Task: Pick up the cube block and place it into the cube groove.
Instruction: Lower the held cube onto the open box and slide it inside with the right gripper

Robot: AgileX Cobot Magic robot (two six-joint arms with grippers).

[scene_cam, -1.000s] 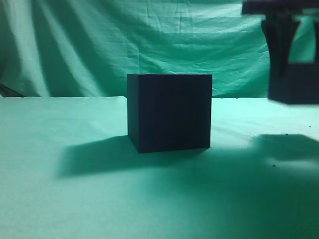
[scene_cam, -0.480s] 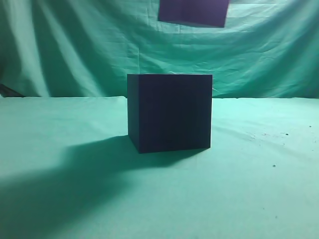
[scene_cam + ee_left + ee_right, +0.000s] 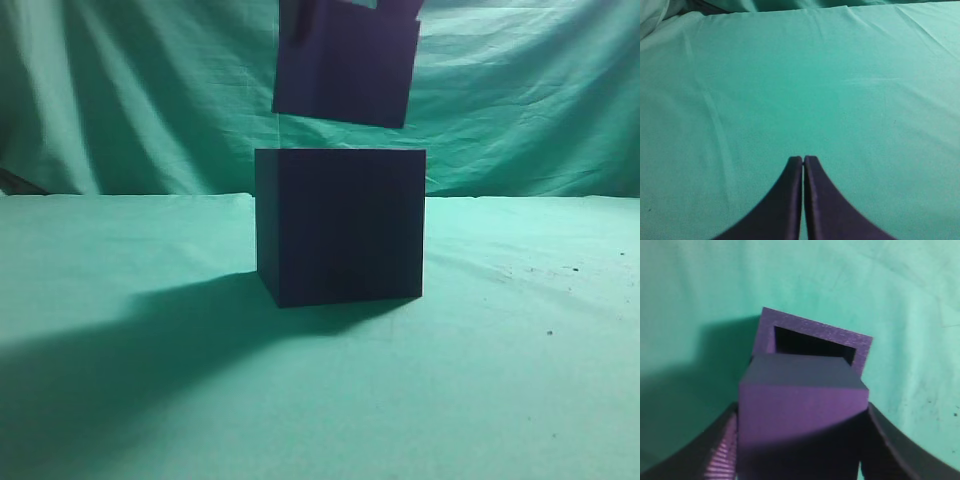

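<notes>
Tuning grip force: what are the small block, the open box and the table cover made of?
Block: probably rigid plastic, matte purple, sharp edges, faint grain. Box: looks the same, speckled matte rim, thick walls, possibly printed. Table cover: green fabric, with creases and wrinkles. Right pincer fingers show ribbed pads.

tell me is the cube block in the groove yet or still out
Out. The right claw is shut on the cube block, held in the air above the cube groove, whose square opening shows dark and unfilled.
</notes>
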